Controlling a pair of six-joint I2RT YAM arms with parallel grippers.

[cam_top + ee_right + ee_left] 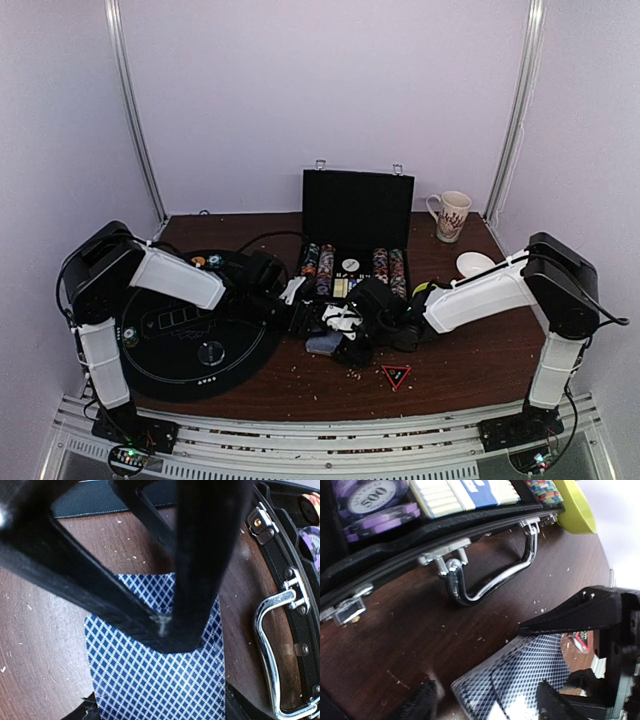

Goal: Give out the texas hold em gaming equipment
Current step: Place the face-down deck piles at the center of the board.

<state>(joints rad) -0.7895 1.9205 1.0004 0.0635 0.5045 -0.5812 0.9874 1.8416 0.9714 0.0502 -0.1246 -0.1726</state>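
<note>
**A:** From above, where do the tools stand?

**B:** The left tool (pixel 308 322) and the right tool (pixel 350 338) meet just in front of the open black case (pixel 355 215), tips close together. The deck of cards (pixel 323 345) lies on the tabletop (pixel 470 350) beneath them. Rows of chips (pixel 385 268) sit in the case, beyond both tools.

**A:** And the left wrist view?

**B:** The deck lies flat between the left tool's fingers (pixel 422 705), lattice back up. Past the tips are the case's chrome handle (pixel 490 575) and the purple chips (pixel 370 502). A yellow-green bowl (pixel 577 510) is off to the far right. The jaws stand apart, but I cannot tell whether they press on the deck.

**A:** The right wrist?

**B:** The deck spans the gap between the right tool's fingers (pixel 235 707), whose tips sit at its two long edges. I cannot tell whether they are clenched on it or merely beside it. A black strut (pixel 200 580) crosses above the deck. The handle lies to the tool's right.
</note>
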